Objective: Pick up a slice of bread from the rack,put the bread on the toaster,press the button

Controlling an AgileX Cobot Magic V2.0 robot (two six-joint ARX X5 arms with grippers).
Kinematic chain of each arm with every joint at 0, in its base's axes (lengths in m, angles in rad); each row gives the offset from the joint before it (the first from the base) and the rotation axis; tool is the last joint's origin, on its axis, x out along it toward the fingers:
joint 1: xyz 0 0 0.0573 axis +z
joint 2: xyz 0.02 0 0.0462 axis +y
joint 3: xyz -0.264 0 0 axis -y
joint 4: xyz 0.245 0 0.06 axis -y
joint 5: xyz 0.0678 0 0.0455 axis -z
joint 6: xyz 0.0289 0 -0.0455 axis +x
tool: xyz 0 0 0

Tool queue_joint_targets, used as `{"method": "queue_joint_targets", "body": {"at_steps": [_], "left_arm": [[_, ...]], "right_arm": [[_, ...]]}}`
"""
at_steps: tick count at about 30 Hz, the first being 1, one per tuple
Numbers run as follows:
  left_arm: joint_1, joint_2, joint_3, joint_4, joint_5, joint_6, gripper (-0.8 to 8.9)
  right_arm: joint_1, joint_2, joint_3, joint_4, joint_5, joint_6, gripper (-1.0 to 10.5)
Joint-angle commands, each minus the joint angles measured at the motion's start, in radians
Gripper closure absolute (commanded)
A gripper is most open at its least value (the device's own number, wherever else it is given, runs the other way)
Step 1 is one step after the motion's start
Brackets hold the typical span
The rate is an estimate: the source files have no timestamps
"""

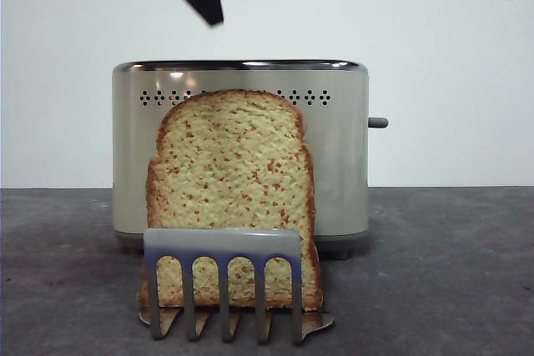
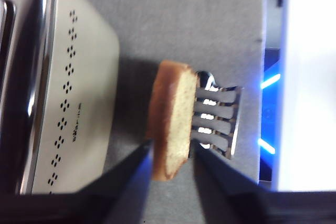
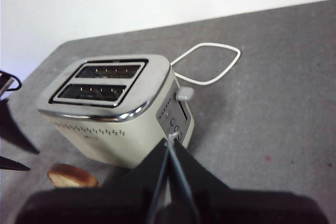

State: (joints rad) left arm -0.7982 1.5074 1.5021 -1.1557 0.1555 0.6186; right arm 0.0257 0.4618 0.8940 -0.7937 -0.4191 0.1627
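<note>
Front view: the slice of bread (image 1: 231, 198) stands upright in the rack (image 1: 224, 283), just in front of the toaster (image 1: 342, 156); no step looks done yet.
Left wrist view adds the left gripper (image 2: 170, 163) above the slice, jaws partly open over its crust, not gripping. Right wrist view alone shows two empty toaster slots, the raised button (image 3: 185, 94), and the right gripper (image 3: 170, 142) pressed shut, waiting.

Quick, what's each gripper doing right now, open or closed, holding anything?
Left gripper: open, fingers still above the slice of bread, not yet gripping.
Right gripper: closed, empty, to the right of the toaster.
</note>
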Motion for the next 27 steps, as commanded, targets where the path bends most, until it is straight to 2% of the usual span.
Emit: {"method": "queue_joint_targets", "body": {"at_steps": [1, 4, 27], "left_arm": [[-0.008, 0.018, 0.001, 0.016, -0.020, 0.003, 3.06], [-0.015, 0.026, 0.001, 0.039, -0.028, -0.006, 2.70], [-0.059, 0.148, 0.001, 0.011, -0.019, -0.016, 2.81]], "right_arm": [[0.001, 0.000, 0.003, -0.002, -0.002, -0.018, 9.5], [0.001, 0.000, 0.003, 0.000, -0.001, -0.018, 9.5], [0.001, 0.000, 0.003, -0.023, -0.001, -0.044, 9.5]]}}
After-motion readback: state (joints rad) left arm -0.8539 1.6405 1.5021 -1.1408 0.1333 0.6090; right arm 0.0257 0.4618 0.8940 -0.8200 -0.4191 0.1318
